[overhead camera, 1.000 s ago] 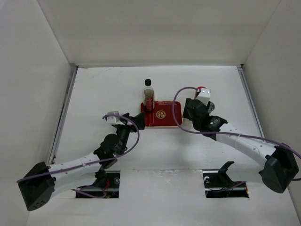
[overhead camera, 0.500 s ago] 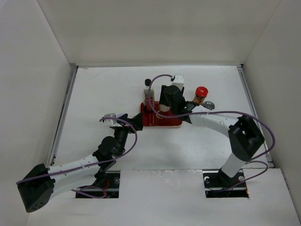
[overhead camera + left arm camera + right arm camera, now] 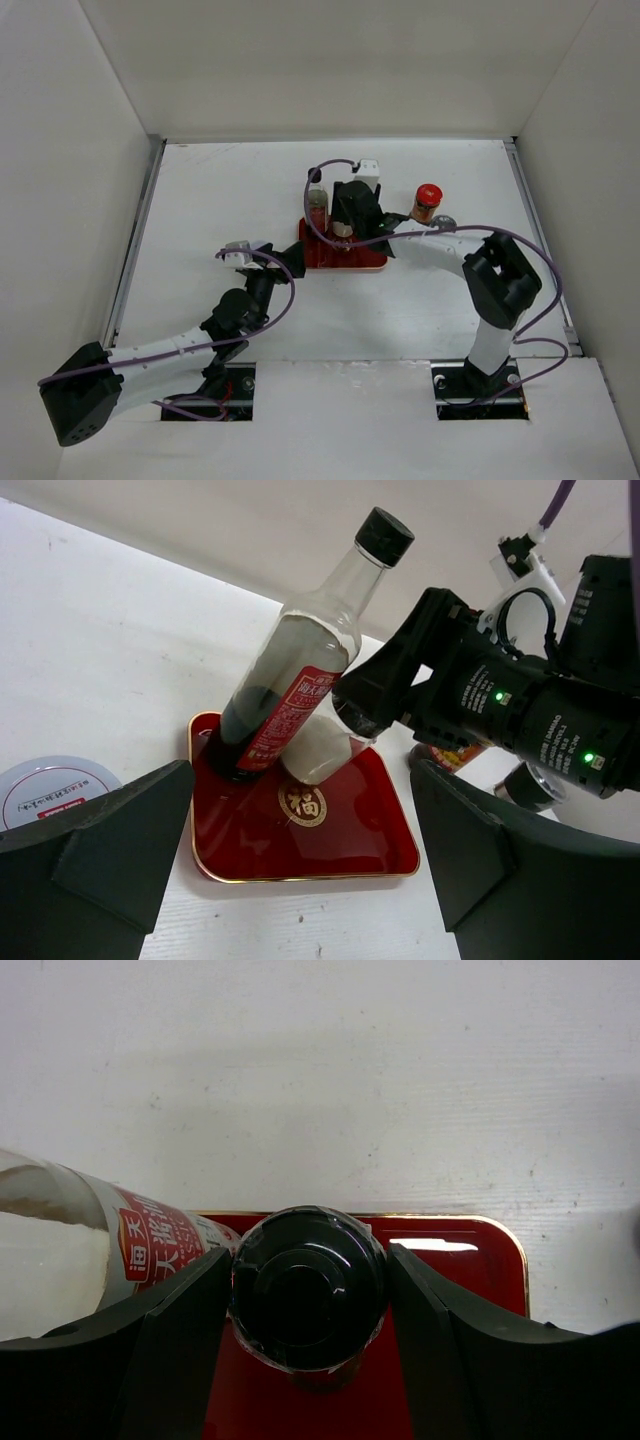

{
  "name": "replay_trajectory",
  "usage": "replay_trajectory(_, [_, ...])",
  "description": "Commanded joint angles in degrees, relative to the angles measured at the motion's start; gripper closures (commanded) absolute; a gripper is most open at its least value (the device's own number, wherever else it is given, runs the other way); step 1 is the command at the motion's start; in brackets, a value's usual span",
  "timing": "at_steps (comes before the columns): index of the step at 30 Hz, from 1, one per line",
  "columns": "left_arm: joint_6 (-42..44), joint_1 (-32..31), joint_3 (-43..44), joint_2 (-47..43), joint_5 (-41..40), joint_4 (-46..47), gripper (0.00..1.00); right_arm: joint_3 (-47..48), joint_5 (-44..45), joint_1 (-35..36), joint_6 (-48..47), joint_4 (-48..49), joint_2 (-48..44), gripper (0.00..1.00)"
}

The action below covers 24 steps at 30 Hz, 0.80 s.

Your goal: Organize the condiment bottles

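Note:
A red tray (image 3: pixel 362 262) holds the tall clear black-capped bottle (image 3: pixel 317 203) at its back left corner. My right gripper (image 3: pixel 345 222) is shut on the short black-capped bottle (image 3: pixel 308 1300) and holds it tilted over the tray's middle, beside the tall bottle (image 3: pixel 300 670). Its pale body (image 3: pixel 318 748) is low over the gold emblem. My left gripper (image 3: pixel 287 259) is open and empty at the tray's front left corner. The red-capped bottle (image 3: pixel 427 199) and the grey-lidded jar (image 3: pixel 445 222) stand right of the tray. The white-lidded jar (image 3: pixel 50 790) sits left of the tray.
White walls close the table on the left, back and right. The right arm's purple cable (image 3: pixel 330 165) loops above the tray. The tray's right half (image 3: pixel 470 1260) is bare.
My right arm has swung left from beside the red-capped bottle to over the tray, carrying the short black-capped bottle. The left arm has hardly moved.

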Motion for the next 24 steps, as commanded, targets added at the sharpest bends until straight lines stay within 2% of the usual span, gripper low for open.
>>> replay_trajectory(1, [-0.6,0.1,-0.2,-0.1,-0.1,3.9,0.1,3.3,2.8,0.4,-0.5,6.2,-0.3,0.33])
replay_trajectory(7, [-0.7,0.2,-0.1,0.5,0.1,3.9,0.1,1.8,3.2,0.4,-0.5,5.7,-2.3,0.18])
replay_trajectory(14, [-0.6,0.4,-0.2,0.2,0.1,3.9,0.1,-5.8,6.6,0.4,0.0,2.3,-13.5,0.17])
replay_trajectory(16, [-0.6,0.2,0.1,1.2,0.4,3.9,0.1,-10.5,8.7,-0.3,0.2,1.5,-19.1,0.24])
replay_trajectory(18, [-0.6,-0.4,0.6,1.8,1.0,3.9,0.1,-15.7,11.4,-2.0,0.1,0.7,-25.8,0.46])
replay_trajectory(19, [-0.6,-0.6,0.8,2.3,1.6,3.9,0.1,-18.0,13.3,-2.9,0.1,-0.7,-29.3,0.62])
replay_trajectory(20, [-0.6,-0.6,1.1,2.9,2.3,4.0,0.1,-19.9,15.1,-4.2,0.2,-2.5,-32.5,0.71])
replay_trajectory(22, [-0.6,-0.9,1.2,3.9,4.3,5.3,0.1,-22.5,17.6,-7.2,0.5,-7.0,-37.7,0.7])
replay_trajectory(23, [-0.6,-1.2,1.1,4.1,5.2,6.2,0.1,-23.3,17.8,-9.0,0.5,-9.0,-39.3,0.64])
replay_trajectory(24, [-0.6,-1.4,1.0,4.3,5.9,7.0,0.1,-23.9,17.6,-10.8,0.4,-10.8,-40.3,0.52])
